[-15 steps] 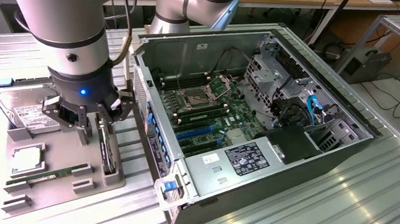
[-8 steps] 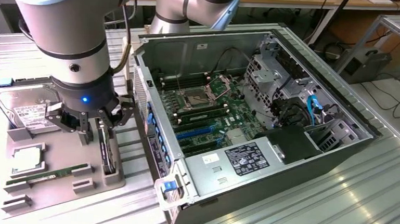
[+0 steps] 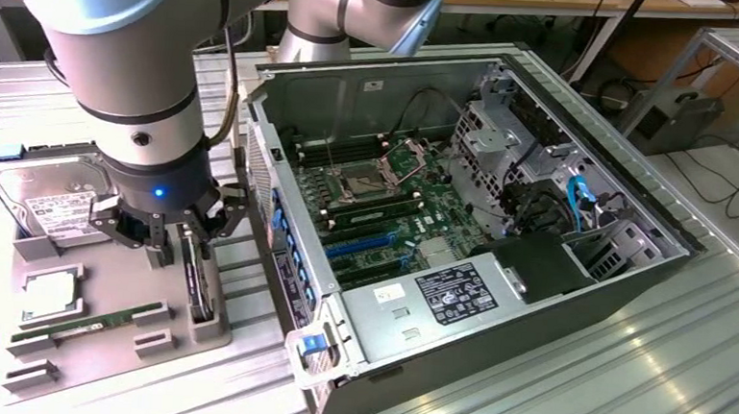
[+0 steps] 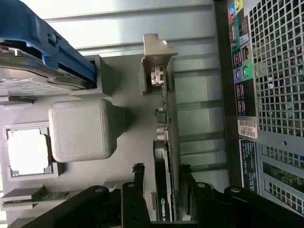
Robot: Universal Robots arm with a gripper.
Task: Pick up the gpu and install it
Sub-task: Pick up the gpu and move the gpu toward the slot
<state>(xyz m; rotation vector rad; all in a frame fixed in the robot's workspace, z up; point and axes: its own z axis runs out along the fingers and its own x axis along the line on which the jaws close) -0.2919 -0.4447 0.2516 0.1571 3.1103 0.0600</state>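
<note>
The gpu (image 3: 196, 288) is a thin dark card standing on edge in a slotted holder on the grey fixture tray (image 3: 109, 268), at the exterior view's left beside the open computer case. In the wrist view the gpu (image 4: 164, 142) runs lengthwise, its pale metal bracket (image 4: 156, 61) at the far end. My gripper (image 3: 187, 239) hangs straight over the card. Its black fingers (image 4: 138, 178) straddle the card, one on each side, with small gaps showing, so the gripper (image 4: 162, 167) is open and holds nothing.
The open computer case (image 3: 623, 271) lies on its side, with the motherboard and its blue slots (image 3: 361, 242) exposed. Its perforated rear panel (image 4: 275, 95) sits close beside the gpu. On the tray are a hard drive (image 3: 49, 202), a processor (image 3: 50, 289), a green memory stick (image 3: 86, 322) and a grey block (image 4: 83, 130).
</note>
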